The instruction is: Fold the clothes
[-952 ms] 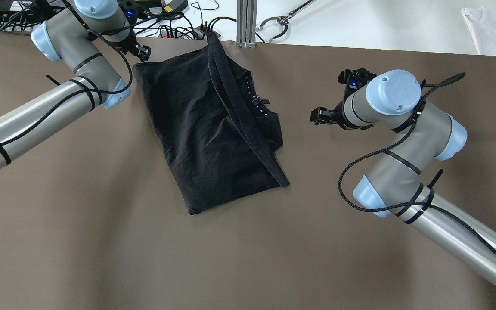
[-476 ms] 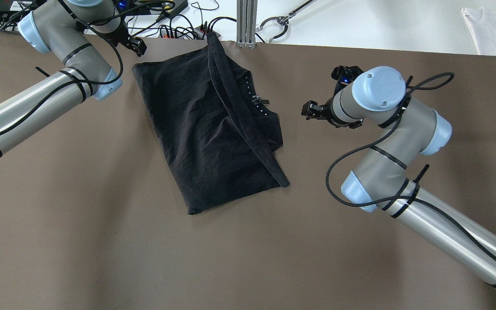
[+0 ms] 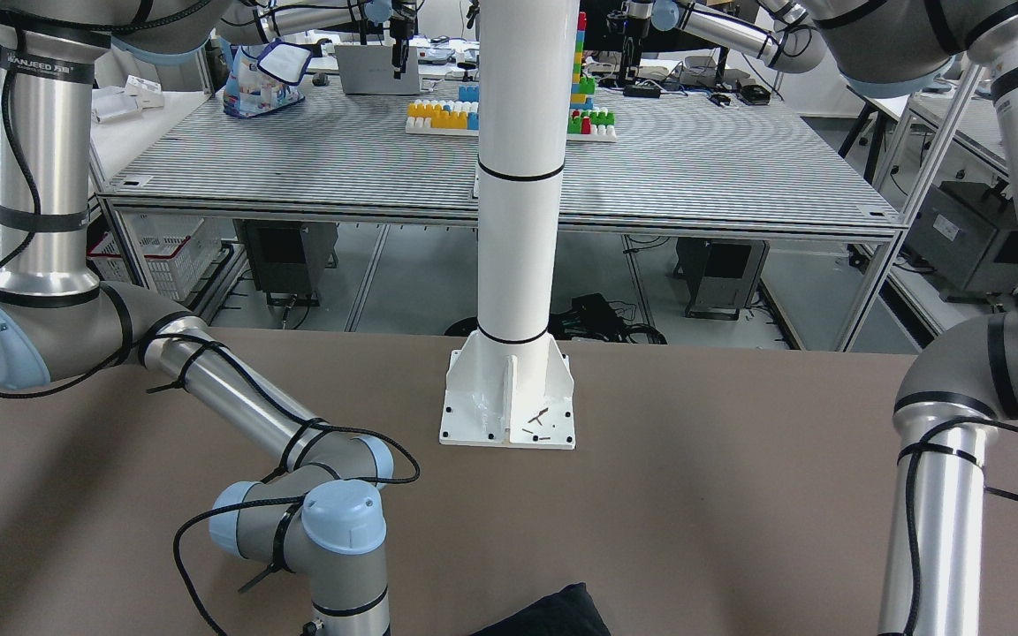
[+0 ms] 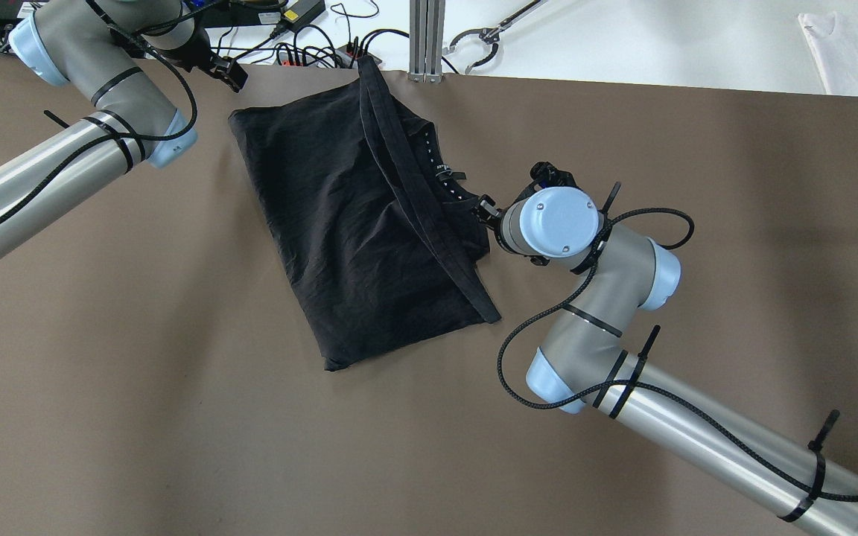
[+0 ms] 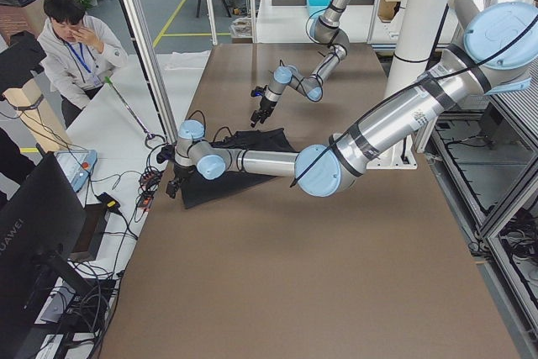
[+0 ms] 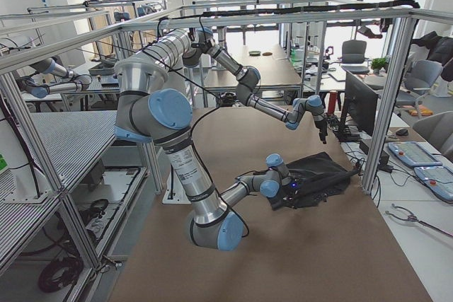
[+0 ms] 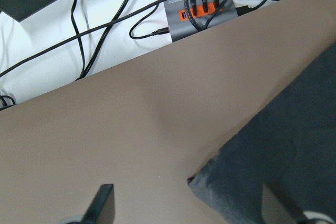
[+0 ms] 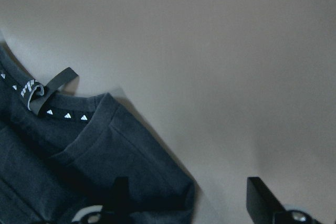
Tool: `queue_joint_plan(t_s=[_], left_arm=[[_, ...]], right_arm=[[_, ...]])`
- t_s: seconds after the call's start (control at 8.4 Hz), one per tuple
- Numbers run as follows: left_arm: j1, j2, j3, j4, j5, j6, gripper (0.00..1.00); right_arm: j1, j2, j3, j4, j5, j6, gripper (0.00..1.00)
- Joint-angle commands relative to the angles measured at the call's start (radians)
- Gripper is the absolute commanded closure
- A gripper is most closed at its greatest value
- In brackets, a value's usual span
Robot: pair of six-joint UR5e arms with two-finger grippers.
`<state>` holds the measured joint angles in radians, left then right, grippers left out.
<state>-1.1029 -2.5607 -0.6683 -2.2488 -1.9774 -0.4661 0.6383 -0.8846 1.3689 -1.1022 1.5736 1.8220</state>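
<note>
The clothes (image 4: 358, 231) are one black garment lying partly folded at the middle of the brown table, with a tag loop (image 8: 50, 87) near the collar. My right gripper (image 4: 485, 210) is at the garment's right edge. In the right wrist view it (image 8: 189, 200) is open, with the edge of the fabric (image 8: 131, 156) between its fingers. My left gripper (image 4: 229, 74) hovers just beyond the garment's far left corner. In the left wrist view it (image 7: 189, 208) is open above that corner (image 7: 202, 179). A tip of the garment (image 3: 553, 614) shows at the bottom of the front-facing view.
A grey hub with orange ports (image 7: 197, 9) and cables (image 4: 302, 48) lie past the table's far edge. A white cloth (image 4: 853, 48) rests on the white table at the back right. The white pillar (image 3: 518, 177) stands on its base plate (image 3: 474, 424). A person (image 5: 71, 48) sits beyond the table.
My right arm swung left and its gripper came from clear table to the garment's right edge. My left gripper drew back a little toward the far left. The garment has not moved.
</note>
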Motion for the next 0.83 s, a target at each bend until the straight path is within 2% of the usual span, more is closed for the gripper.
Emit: queue_joint_plan(t_s=[0.0,0.12,0.24,0.48,0.6,0.71], left_arm=[[0.0,0.002,-0.013,0.0,-0.001,-0.003,0.0],[0.001,0.002,-0.013,0.0,-0.001,-0.006,0.0],[0.001,0.002,-0.013,0.0,-0.001,-0.006,0.0],[0.001,0.002,-0.013,0.0,-0.003,-0.006,0.0],[0.001,0.008,-0.013,0.0,-0.001,-0.005,0.0],[0.001,0.008,-0.013,0.0,-0.001,-0.005,0.0]], right_arm=[[-0.057,0.021,-0.026,0.01,-0.078,0.042,0.44],[-0.061,0.029,-0.049,0.021,-0.092,0.042,0.49],[-0.06,0.024,-0.051,0.034,-0.092,0.042,0.62],[-0.06,0.021,-0.051,0.036,-0.095,0.014,0.65],[-0.06,0.026,-0.051,0.036,-0.095,0.014,0.87],[-0.058,0.026,-0.051,0.036,-0.099,0.01,1.0]])
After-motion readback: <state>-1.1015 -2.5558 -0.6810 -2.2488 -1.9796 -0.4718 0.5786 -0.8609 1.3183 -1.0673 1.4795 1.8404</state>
